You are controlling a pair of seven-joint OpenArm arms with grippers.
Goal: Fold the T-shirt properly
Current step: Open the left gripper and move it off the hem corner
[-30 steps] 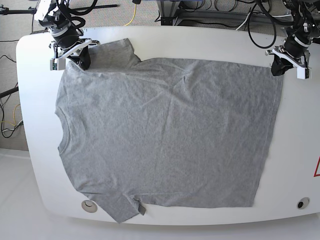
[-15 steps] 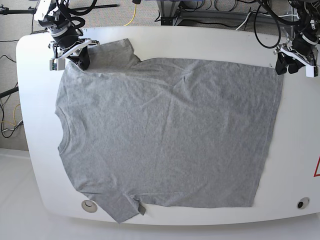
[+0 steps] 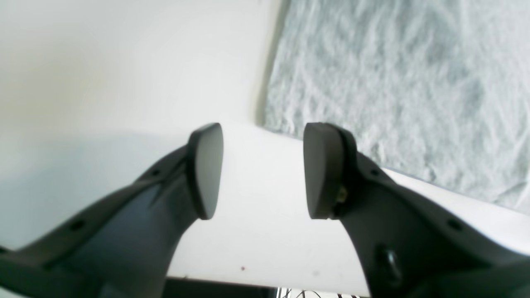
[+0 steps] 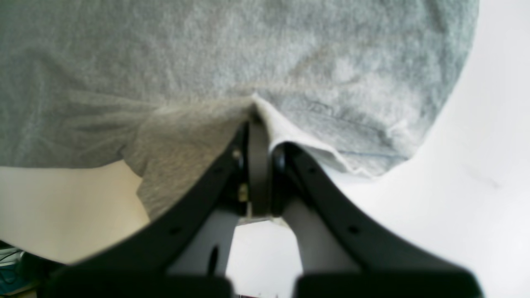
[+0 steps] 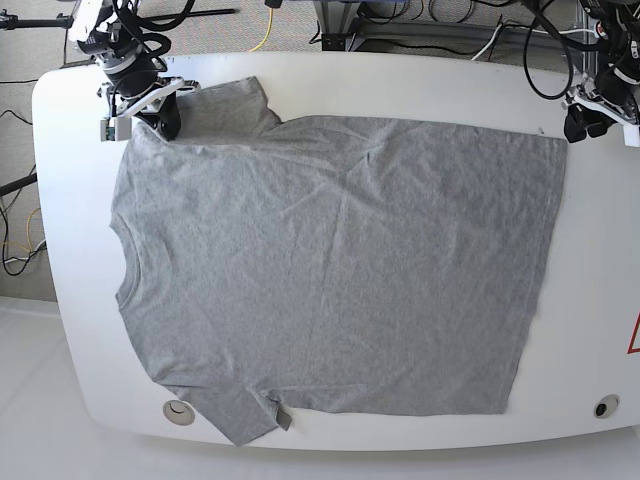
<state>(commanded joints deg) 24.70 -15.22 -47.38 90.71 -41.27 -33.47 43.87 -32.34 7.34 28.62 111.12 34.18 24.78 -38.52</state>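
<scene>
One T-shirt [image 5: 335, 265], flat at table [image 5: 600, 300] centre. Your left gripper [image 5: 600, 112], jaws apart and empty, has retreated off the hem corner toward 2 o'clock. Right gripper [image 4: 258, 132] stays clamped on shoulder cloth at 10 o'clock; the fold has yet to begin.

The far corner of the big grey cotton T-shirt [image 5: 330, 265], near the rounded white tabletop [image 5: 300, 75], is hidden under the black right gripper [image 5: 160, 118]. Both wrist pictures are blurred. No lettering can be seen on the cloth.
</scene>
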